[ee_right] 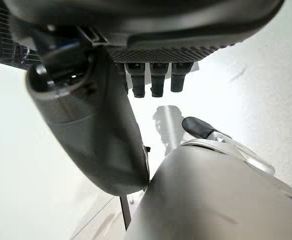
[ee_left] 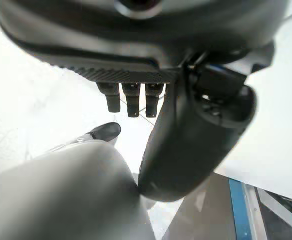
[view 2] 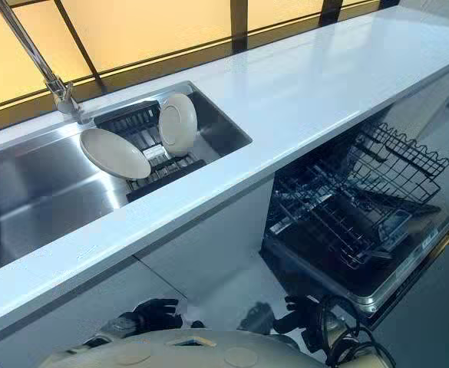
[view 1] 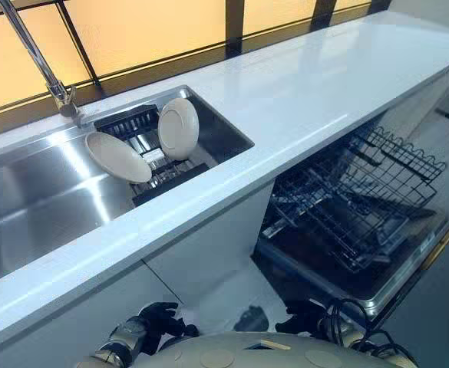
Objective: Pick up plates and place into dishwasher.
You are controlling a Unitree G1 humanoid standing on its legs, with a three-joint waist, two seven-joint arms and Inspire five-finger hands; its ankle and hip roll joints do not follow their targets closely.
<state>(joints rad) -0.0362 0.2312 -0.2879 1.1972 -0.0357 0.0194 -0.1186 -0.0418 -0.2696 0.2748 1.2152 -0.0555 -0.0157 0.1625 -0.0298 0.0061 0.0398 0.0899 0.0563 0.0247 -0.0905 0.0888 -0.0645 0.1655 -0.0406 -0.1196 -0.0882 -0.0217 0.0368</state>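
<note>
The dark left hand [view 1: 153,320] hangs low at seven o'clock on its silver-grey arm [view 1: 109,351], fingers [ee_left: 133,102] relaxed and holding nothing. The dark right hand [view 1: 307,313] hangs at five o'clock, its fingers [ee_right: 157,82] likewise loose and empty.

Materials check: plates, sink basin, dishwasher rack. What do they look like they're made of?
Plates: likely glazed ceramic, possibly melamine; cream, smooth, with a soft sheen.
Sink basin: stainless steel with a brushed finish; grey with streaky reflections.
Dishwasher rack: thin metal wire, apparently dark-coated; an open grid of rods.
</note>
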